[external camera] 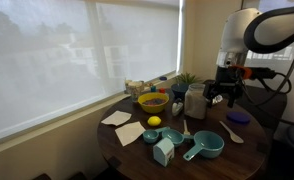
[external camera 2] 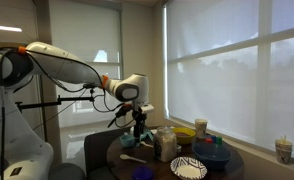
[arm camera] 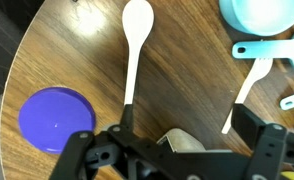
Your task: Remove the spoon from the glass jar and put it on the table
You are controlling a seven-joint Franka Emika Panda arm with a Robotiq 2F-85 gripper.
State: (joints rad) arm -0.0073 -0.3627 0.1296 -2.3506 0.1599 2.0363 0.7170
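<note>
The claw [arm camera: 177, 150] hangs low over the desk [arm camera: 67, 50], jaws spread wide and gripping nothing. Just beyond it the wooden spoon [arm camera: 133, 55] lies flat on the wood beside a purple lid [arm camera: 55, 118], its bowl pointing away. Removal and placing look done, and only pulling clear seems left. In an exterior view the arm reaches down from above with its wrist vertical, near the glass jar [external camera: 195, 100].

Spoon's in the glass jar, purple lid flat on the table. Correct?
Not quite. The spoon isn't in the glass jar; the wrist view shows it lying flat on the table. The purple lid is on the table, as stated.
</note>
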